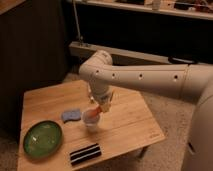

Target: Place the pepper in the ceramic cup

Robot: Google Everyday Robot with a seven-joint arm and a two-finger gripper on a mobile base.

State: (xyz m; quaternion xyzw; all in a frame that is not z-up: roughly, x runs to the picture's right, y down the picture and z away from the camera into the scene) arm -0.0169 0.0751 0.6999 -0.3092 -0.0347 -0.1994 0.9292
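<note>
The tool [99, 108] hangs above and slightly right of the ceramic cup [92, 123]. A blue sponge [71, 115] blocks its left side close by. The desk [132, 119] right of the tool is bare.
</note>
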